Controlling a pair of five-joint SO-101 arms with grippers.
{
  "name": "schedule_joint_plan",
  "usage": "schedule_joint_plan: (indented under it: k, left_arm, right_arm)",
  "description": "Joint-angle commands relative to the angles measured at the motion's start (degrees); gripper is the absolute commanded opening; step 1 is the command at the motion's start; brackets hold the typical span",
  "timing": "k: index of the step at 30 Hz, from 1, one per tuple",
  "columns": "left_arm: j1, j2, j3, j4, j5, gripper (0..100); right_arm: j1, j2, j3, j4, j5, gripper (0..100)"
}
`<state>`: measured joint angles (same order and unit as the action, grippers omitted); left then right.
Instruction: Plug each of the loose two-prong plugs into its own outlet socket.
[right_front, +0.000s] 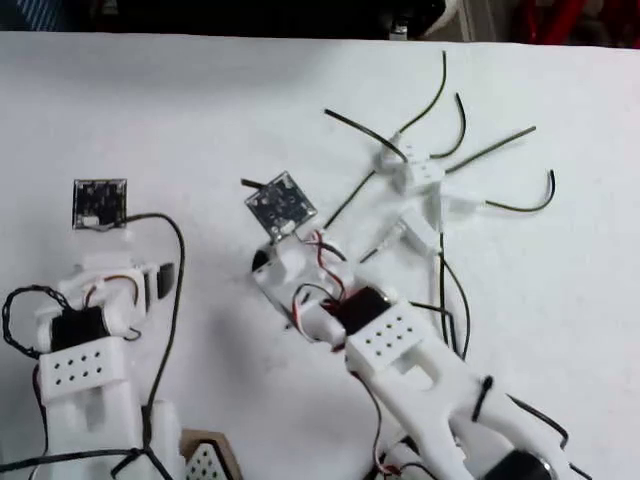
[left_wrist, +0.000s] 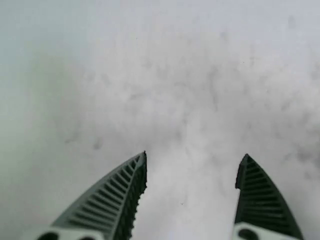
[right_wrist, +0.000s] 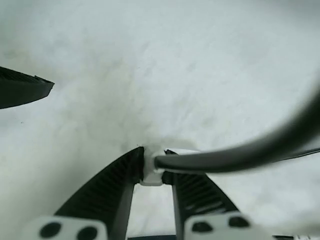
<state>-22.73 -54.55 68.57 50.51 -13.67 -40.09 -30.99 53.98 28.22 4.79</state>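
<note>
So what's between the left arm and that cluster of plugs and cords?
The right arm, seen in the high view; its jaws are shut on a white plug. The rest is bare table.

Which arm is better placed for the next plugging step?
Right. The right hand is shut on a white plug with a dark cable, and the connector pile lies nearer that arm. The left hand is open over bare table.
</note>
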Motion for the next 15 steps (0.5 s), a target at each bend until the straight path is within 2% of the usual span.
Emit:
schedule_joint_plan:
  k: [1,7,15]
  left_arm:
    - [-0.7,-1.5,2.1,-4.0,0.3,29]
    - [-2.9,-1.8,3.3,-5.8,0.3,29]
    - [-2.9,-1.8,3.5,-5.5,0.3,29]
  right_arm:
    - [-0.3,3.1,-1.2,-3.5,0.5,1.7]
    - [-0.3,6.9,-1.5,-4.4,0.4,1.7]
    - [0.0,13.5,-1.5,-10.9,0.9,1.7]
